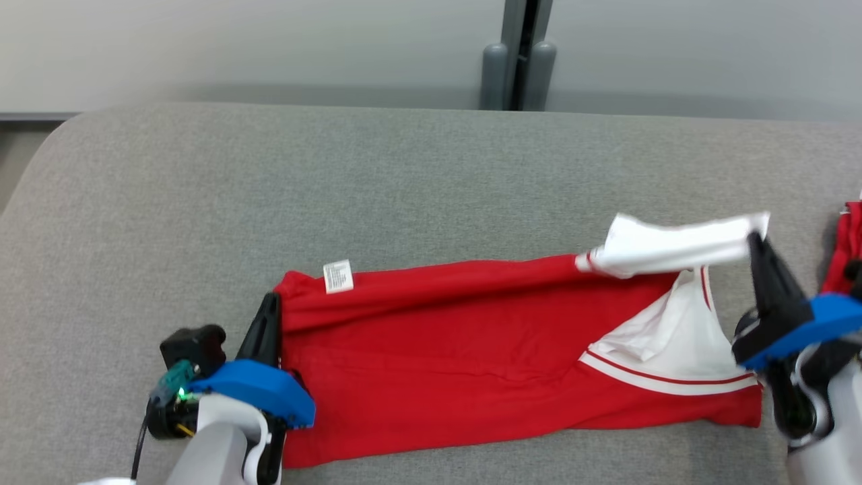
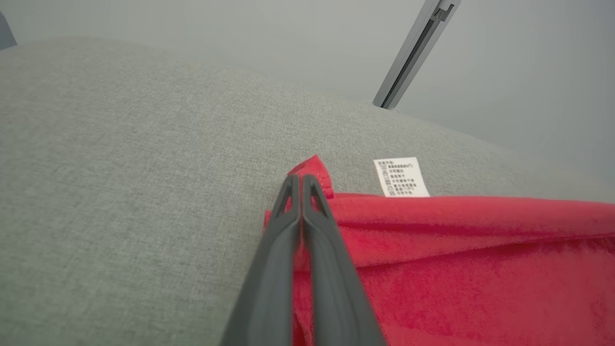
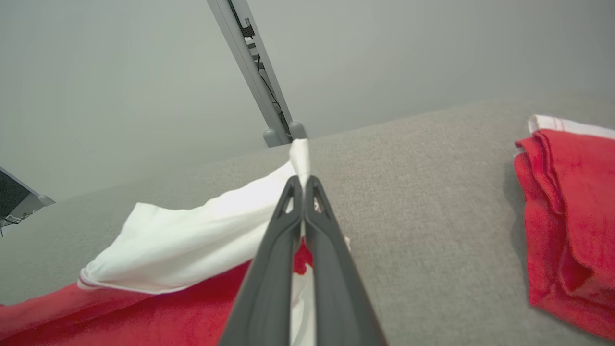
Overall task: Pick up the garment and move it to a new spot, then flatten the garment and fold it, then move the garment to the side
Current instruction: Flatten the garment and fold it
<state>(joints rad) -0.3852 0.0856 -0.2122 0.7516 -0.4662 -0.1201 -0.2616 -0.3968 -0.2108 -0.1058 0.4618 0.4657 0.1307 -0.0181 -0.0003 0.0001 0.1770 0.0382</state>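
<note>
grey cushion (image 1: 404,175) bears the garment (image 1: 438,350), left hand (image 1: 272,298) and right hand (image 1: 755,239) pinching it.

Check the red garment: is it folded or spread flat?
Partly folded. The garment lies as a long doubled band on the grey surface; its white sleeve is raised, with the right gripper jaws shut on its end.

Bare test room: grey fabric table (image 1: 404,175), metal post (image 1: 518,54).

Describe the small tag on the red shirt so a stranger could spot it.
A red shirt lies across the grey surface. On its far edge, near the left gripper, sits a small white printed tag, much smaller than the white sleeve.
</note>
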